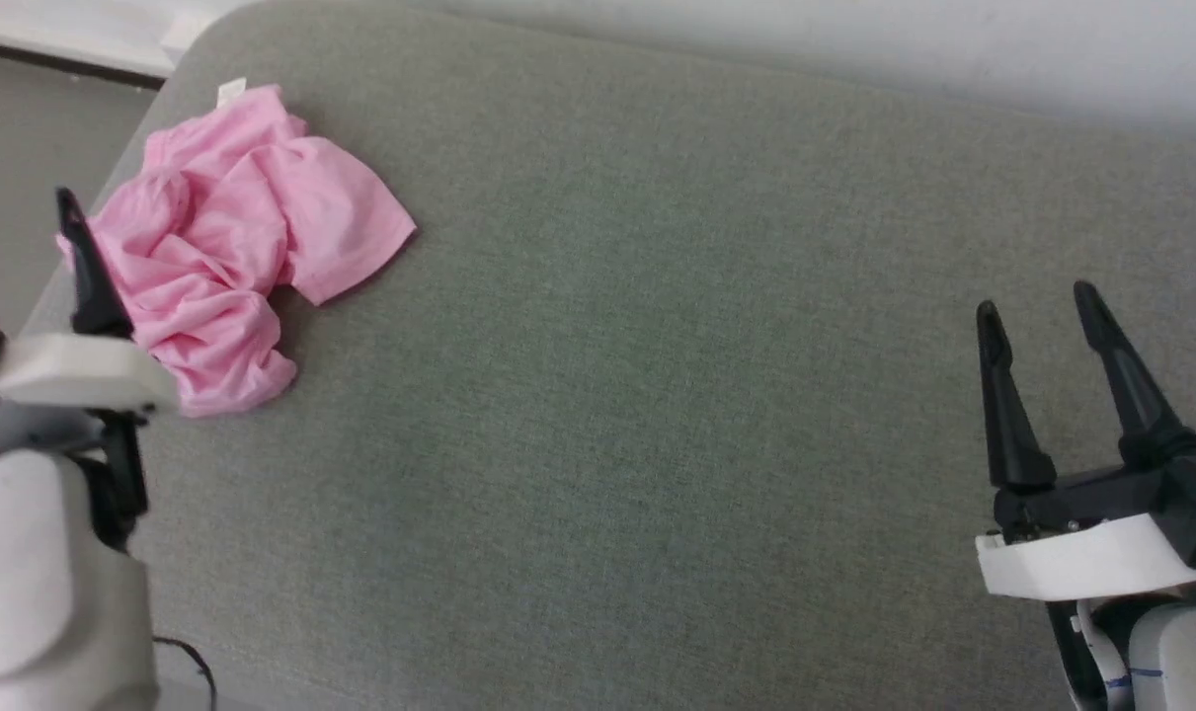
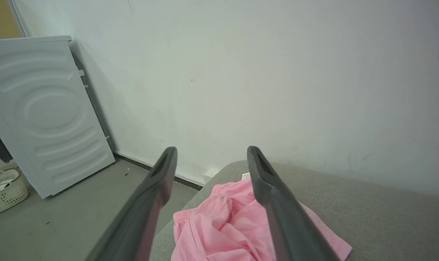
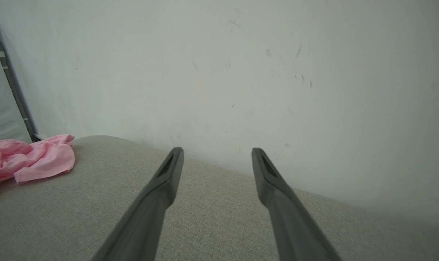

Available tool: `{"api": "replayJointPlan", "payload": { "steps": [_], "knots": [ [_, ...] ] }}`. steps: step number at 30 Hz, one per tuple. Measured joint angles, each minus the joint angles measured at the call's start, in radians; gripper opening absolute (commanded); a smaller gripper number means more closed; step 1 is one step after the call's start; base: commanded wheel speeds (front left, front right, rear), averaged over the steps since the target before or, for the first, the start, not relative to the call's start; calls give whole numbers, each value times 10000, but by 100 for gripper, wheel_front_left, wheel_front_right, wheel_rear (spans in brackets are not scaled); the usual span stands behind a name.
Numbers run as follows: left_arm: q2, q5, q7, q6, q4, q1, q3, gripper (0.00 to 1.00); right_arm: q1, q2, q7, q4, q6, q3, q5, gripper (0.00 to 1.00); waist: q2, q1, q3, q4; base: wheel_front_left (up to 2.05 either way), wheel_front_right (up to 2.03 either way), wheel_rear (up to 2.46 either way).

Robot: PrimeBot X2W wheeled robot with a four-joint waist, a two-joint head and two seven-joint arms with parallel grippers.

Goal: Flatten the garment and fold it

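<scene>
Soft even daylight, faint shadows, slight blur

left gripper fingers spread, above crumpled pink garment at grey cushion corner; possibly not touching.

The shorts are plain light pink, with a white tag. The bench is a speckled grey-green weave. The left gripper and the right gripper have black jaws on white mounts. The wall is off-white. The white panel bears curved embossed ridges. The floor is grey, and the basket is cream.
</scene>
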Motion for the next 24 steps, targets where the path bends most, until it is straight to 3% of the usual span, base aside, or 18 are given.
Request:
{"api": "replayJointPlan", "payload": {
  "steps": [5, 9, 10, 13, 17, 24],
  "knots": [
    [980, -228, 301, -593, 1864, -1413, 96, 100, -302, -274, -127, -410, 0, 119, -142, 100, 0, 0, 688, 15, 0, 0, 0],
    [1668, -525, 1279, -1239, 3219, -2405, 90, 100, -589, -564, -199, -765, 0, 280, -385, 100, 0, 0, 1268, 11, 0, 0, 0],
    [1937, -759, 1776, -1582, 3720, -2821, 92, 100, -713, -880, -242, -984, 0, 491, -708, 100, 0, 0, 1562, -1, 0, 0, 0],
    [2263, -1099, 2750, -1894, 4414, -3410, 50, 100, -869, -1014, -311, -1241, 0, 564, -867, 100, 0, 0, 1996, -29, 0, 0, 0],
    [2533, -1699, 4462, -2107, 5152, -4061, -265, 100, -1045, -1197, -382, -1555, 0, 591, -945, 100, 0, 0, 2551, -73, 0, 0, 0],
    [3072, -3292, 6811, -2138, 5053, -4546, -1745, 100, -1307, -1444, -523, -2163, 0, 623, -1198, 100, 0, 0, 3450, -175, 0, 0, 0]
  ]
}}
